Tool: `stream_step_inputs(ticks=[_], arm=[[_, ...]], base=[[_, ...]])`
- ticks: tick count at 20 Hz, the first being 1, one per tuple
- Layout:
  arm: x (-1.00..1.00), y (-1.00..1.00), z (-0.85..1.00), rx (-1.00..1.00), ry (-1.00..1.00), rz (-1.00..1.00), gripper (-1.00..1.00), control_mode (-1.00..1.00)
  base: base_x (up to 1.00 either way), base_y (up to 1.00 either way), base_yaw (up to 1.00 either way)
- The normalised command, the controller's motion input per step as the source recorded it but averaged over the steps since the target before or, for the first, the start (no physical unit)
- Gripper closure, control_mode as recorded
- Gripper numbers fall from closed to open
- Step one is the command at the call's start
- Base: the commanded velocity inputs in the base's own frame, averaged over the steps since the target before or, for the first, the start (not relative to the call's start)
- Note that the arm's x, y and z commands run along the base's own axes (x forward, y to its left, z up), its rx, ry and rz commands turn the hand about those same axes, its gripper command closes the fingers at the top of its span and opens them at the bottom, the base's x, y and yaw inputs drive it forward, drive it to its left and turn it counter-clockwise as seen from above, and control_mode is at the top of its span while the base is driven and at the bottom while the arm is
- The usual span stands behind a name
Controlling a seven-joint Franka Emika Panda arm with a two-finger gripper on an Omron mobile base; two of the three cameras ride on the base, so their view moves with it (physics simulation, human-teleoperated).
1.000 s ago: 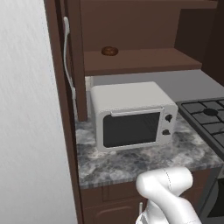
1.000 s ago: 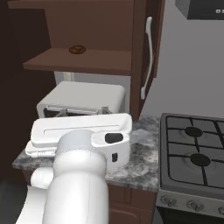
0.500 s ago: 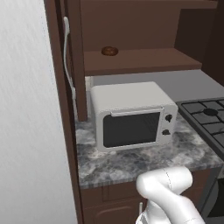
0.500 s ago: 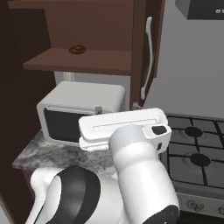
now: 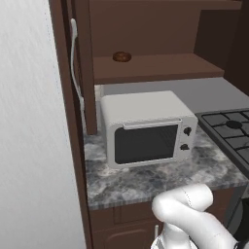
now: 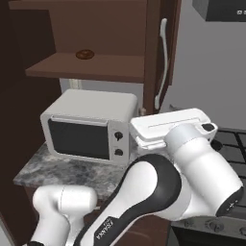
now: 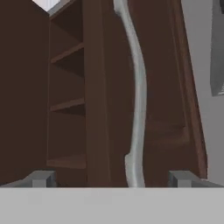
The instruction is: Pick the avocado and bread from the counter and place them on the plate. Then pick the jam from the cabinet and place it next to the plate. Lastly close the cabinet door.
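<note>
Looks like it's on the last bit, shutting the cabinet door (image 7: 162, 87). In the hand view the gripper (image 7: 111, 178) is spread wide, nothing pinched, w/ the door's silver bar handle (image 7: 138, 96) running up right between the two tips, so it's lined up but not touching as far as I can tell. Door is swung out edge-on at the right side of the cabinet (image 6: 91, 67) in the right base view, same handle (image 6: 162, 62) showing there. IMO best way to do this: don't bother grabbing the bar, just push on the panel or handle and follow the hinge arc, slow, so the tips don't slide off the thin bar. Watch the forearm near the microwave (image 6: 89, 129) on the counter (image 5: 146, 180). Hard-to-see stuff: there's a dark brown round lump (image 5: 121, 56) on the shelf, can't say what it is. Avocado, bread, plate, jam aren't anywhere in these shots, so can't confirm those steps are done. Top of the door is cut off too.
</note>
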Motion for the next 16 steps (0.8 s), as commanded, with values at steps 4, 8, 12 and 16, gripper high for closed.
stream_step_inputs(ticks=[4,8,12,16], arm=[[0.66,-0.58,-0.15,0.05,0.00,0.18,-1.00,-1.00],[0.63,-0.62,-0.14,0.05,0.00,0.17,-1.00,-1.00],[0.51,-0.50,-0.21,0.04,0.00,0.18,-1.00,-1.00],[0.48,0.00,-0.38,0.00,0.00,0.17,-1.00,-1.00]], base=[[0.00,0.00,0.00],[0.00,0.00,0.00],[0.00,0.00,0.00],[0.00,0.00,0.00]])
